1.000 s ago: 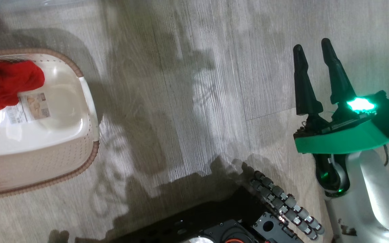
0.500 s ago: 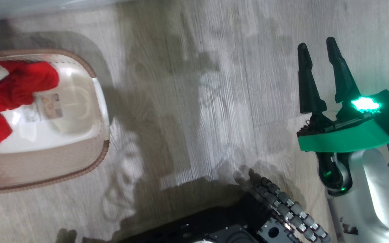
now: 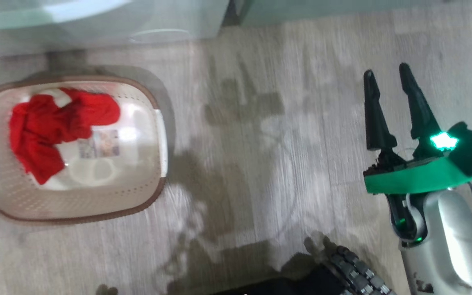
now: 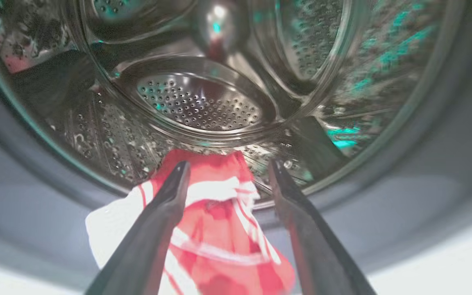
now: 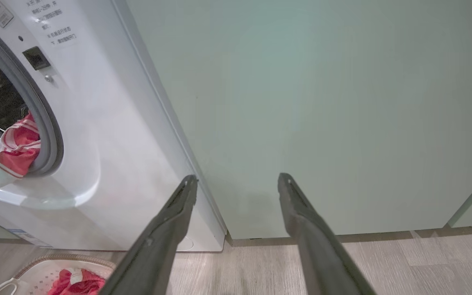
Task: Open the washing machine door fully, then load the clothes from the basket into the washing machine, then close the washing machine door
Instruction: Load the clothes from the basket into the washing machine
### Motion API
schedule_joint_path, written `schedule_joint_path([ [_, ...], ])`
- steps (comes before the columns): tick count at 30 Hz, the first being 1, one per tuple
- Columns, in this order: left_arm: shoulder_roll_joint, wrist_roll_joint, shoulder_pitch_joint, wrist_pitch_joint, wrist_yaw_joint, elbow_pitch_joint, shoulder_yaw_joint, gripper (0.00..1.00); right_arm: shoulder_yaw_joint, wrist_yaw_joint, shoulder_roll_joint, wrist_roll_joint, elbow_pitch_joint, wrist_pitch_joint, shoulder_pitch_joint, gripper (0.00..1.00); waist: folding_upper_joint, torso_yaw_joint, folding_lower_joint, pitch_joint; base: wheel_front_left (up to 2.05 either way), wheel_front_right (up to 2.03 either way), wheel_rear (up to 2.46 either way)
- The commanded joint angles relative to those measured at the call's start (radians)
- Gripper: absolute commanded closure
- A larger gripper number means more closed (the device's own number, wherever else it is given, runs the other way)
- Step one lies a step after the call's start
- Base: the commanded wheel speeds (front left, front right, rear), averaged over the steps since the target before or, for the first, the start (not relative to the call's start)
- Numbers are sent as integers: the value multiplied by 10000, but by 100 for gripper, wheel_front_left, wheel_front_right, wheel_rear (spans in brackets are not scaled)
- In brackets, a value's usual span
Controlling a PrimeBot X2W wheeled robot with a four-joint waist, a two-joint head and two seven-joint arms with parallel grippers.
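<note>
My left gripper is open at the mouth of the washing machine's steel drum. A red-and-white garment lies below its fingers, draped over the grey gasket and loose. The same garment hangs out of the washing machine opening. The cream basket sits on the floor at the left with red clothes in it. My right gripper hovers open and empty over the floor on the right; its own view shows its fingers spread. The washing machine door is out of view.
A pale green cabinet stands right beside the washer. The basket rests just in front of the washer's base. Wood-look floor stretches between the basket and my right arm. My dark wheeled base shows at the bottom edge.
The head camera has swung, so the whole basket and the washer's base now show. The right gripper stays open in the same place in view.
</note>
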Motion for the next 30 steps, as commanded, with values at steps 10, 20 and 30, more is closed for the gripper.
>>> schedule_joint_path([
  [10, -250, 656, 4062, -134, 1338, -4125, 625, 0, -43, 0, -29, -543, 58, -91, 303, 0, -1, 723, 1, -1054, 0, 0, 0],
  [20, -1109, 1022, 6080, -138, 1516, -5039, 246, 0, -234, 0, -29, -857, 278, 144, 571, 0, -1, 1178, 1, -1849, 0, 0, 0],
  [30, -1413, 1196, 6530, -138, 1296, -4707, 253, 0, -250, 0, -29, -902, 236, 423, 923, 0, -1, 1289, 1, -2295, 0, 0, 0],
])
